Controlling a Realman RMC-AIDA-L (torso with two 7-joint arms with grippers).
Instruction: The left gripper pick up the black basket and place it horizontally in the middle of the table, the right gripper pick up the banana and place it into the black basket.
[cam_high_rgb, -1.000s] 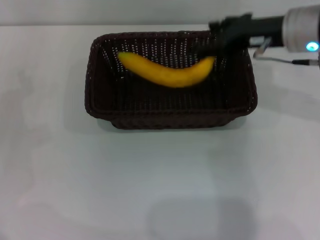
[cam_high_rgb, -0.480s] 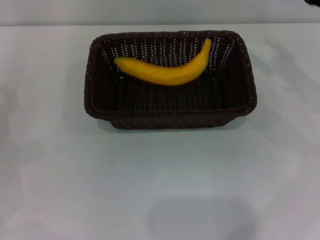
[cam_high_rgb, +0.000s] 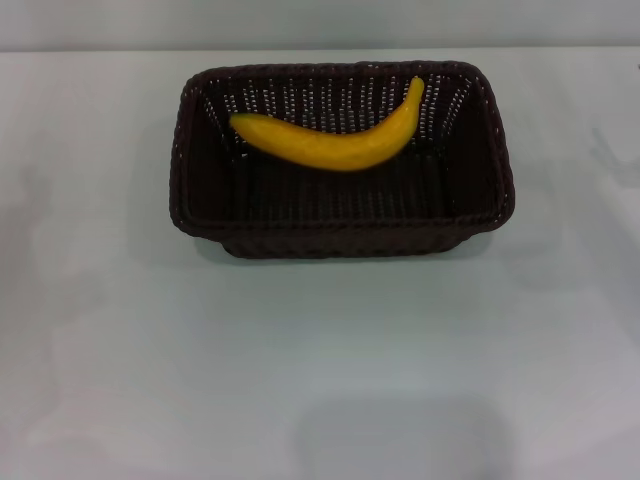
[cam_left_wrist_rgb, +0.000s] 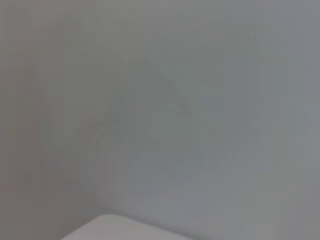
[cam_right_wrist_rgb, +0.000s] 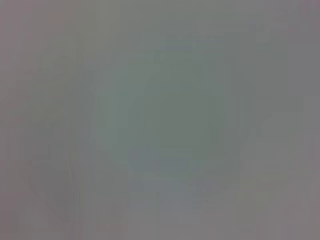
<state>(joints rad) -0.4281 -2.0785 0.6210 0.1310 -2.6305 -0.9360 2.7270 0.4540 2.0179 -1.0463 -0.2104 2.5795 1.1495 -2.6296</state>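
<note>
Basket (cam_high_rgb: 340, 225), dark woven rectangle, sits lengthwise toward table's (cam_high_rgb: 300, 380) far edge with bare white surface on every side, curved yellow banana (cam_high_rgb: 335, 140) lying inside against its back wall; neither gripper visible, finger state unknown.

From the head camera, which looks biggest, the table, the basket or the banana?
1. Table, it fills nearly the whole view.
2. Basket.
3. Banana, lying inside the basket and shorter than it.

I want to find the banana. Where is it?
In the head view the banana lies inside the basket, along its far side, near the far edge of the table.
</note>
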